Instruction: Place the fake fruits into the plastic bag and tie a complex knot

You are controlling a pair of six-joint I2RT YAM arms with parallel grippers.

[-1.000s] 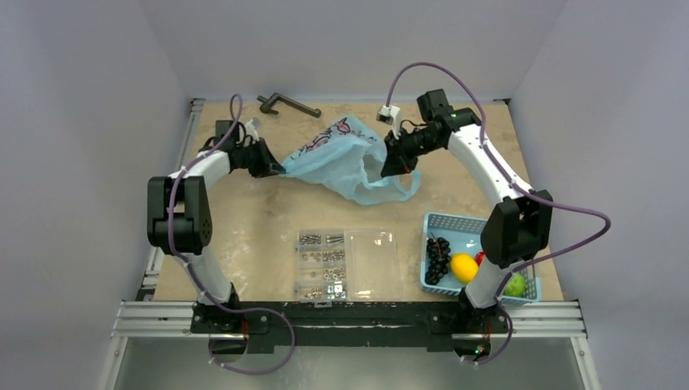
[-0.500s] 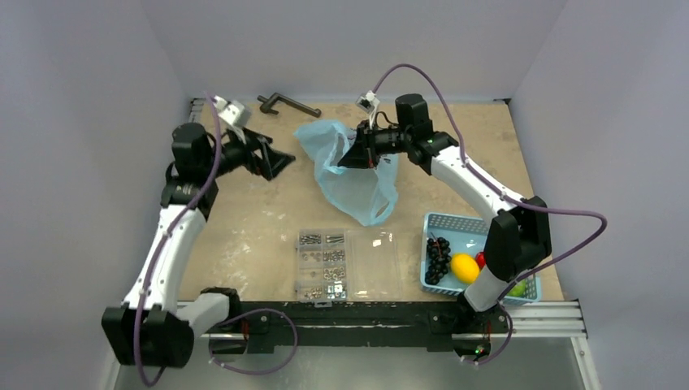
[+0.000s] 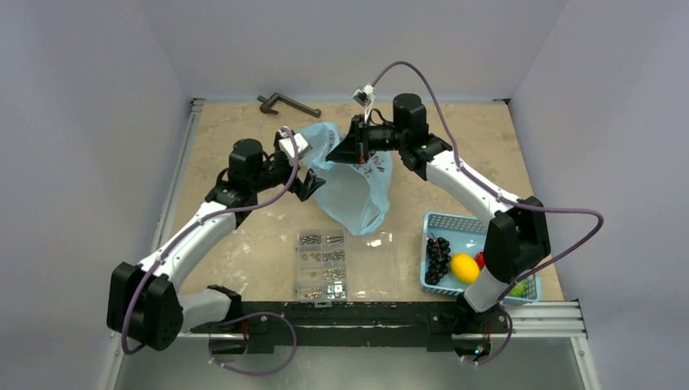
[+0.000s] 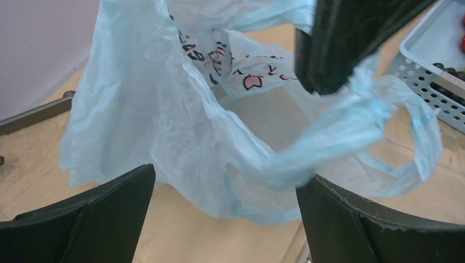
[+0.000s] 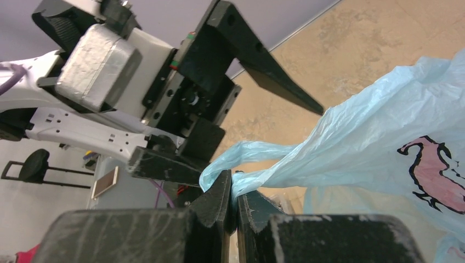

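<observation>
The right claw point(image 5: 236, 183) is closed tight on a thin fold at the rim of the plastic bag point(image 3: 353, 191) and holds it raised at the upper centre of the overhead view. From that grip the light-blue bag hangs down toward the middle of the counter point(image 3: 244, 219), with its pink and black print facing the claw. The left claw point(image 4: 227, 176) is spread wide just to the left of the bag; in its wrist view the two fingers point(image 4: 109, 213) stand apart, with the bag's loose plastic and a handle loop ahead of them and nothing gripped. The fruits lie in the blue basket point(image 3: 455, 223) at the lower right: grape bunch point(image 3: 438, 258), lemon point(image 3: 464, 267), a red fruit point(image 3: 480, 258) and a green fruit point(image 3: 515, 286), partly hidden by the right arm. A clear box of screws point(image 3: 333, 264) sits at the lower centre, and a black tool point(image 3: 288, 103) lies at the upper left.
</observation>
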